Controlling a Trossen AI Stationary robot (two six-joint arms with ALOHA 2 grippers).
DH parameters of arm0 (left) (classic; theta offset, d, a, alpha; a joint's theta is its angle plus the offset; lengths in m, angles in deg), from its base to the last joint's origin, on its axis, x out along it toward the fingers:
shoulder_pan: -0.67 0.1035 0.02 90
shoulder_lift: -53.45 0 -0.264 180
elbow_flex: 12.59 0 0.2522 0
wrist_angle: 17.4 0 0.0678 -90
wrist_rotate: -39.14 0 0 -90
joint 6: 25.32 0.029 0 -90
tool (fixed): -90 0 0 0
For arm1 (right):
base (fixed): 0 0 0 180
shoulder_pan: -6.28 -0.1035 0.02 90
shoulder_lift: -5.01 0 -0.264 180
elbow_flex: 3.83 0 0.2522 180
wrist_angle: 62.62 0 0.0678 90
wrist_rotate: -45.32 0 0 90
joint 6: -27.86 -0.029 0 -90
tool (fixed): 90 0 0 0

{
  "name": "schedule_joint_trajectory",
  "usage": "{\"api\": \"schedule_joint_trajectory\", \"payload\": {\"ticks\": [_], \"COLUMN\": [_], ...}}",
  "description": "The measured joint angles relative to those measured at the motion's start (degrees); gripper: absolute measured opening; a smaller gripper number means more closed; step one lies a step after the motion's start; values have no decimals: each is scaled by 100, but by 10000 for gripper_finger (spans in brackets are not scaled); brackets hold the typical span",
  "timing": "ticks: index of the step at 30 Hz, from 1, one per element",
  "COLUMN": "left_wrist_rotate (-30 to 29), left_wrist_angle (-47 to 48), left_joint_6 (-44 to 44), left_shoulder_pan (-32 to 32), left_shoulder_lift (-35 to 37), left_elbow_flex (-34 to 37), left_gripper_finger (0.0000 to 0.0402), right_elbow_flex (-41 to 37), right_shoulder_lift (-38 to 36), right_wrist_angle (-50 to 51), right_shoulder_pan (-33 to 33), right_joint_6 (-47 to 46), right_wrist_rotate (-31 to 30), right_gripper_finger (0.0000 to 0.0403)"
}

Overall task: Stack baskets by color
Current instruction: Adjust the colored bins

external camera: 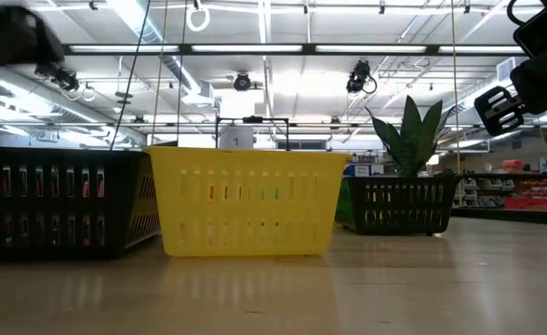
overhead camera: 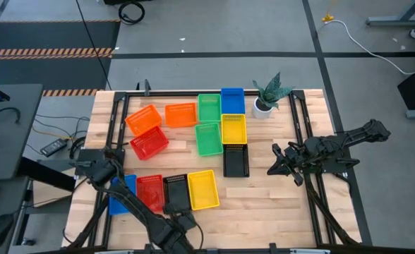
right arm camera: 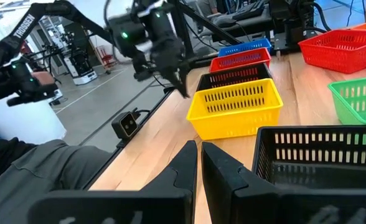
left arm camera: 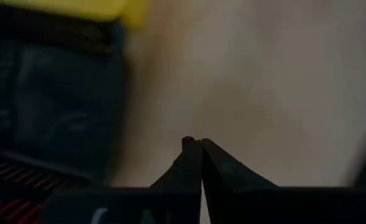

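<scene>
Tabletop (overhead camera: 264, 204): pale wood, carrying twelve mesh baskets and a potted plant (overhead camera: 269, 94) at the far right.

Near row, left to right, side by side: blue basket (overhead camera: 121, 195); red basket (overhead camera: 149, 192); black basket (overhead camera: 176, 191); yellow basket (overhead camera: 202, 189).

Far group: two orange baskets (overhead camera: 143, 118) (overhead camera: 181, 114) at the far left, a second red basket (overhead camera: 149, 143) just in front of them; two green baskets (overhead camera: 209, 107) (overhead camera: 208, 138), one behind the other; a second blue basket (overhead camera: 232, 100) at the far edge, a second yellow basket (overhead camera: 233, 128) in front of it, a second black basket (overhead camera: 236, 160) nearer again.

Left gripper (overhead camera: 183, 220): at the near edge, just beside the near black basket; jaws pressed together, holding nothing.

Right gripper (overhead camera: 275, 167): at the right side, near the second black basket; jaws narrow, almost touching, empty.
</scene>
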Motion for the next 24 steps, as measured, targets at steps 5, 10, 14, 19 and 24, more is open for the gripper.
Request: {"api": "schedule_joint_trajectory", "payload": {"ticks": [5,10,14,19,24], "left_wrist_rotate": [-8,-4,280,966,1225], "left_wrist_angle": [404,698,763,1026,1756], "left_joint_6": [-1,-14,-64,-300,-929], "left_shoulder_pan": [70,68,49,-39,-311], "left_shoulder_lift": [-3,-1,8,14,143], "left_elbow_flex": [181,180,180,-15,-496], "left_gripper_finger": [7,4,4,10,4], "right_elbow_flex": [-1,-1,0,0,0], "right_shoulder_lift": [0,0,0,0,0], "right_wrist_angle": [2,2,2,5,5], "right_shoulder_pan": [1,0,0,2,0], "right_joint_6": [-4,-40,-43,-46,-46], "right_wrist_rotate": [0,0,0,0,1], "right_gripper_finger": [29,29,29,29,29]}}
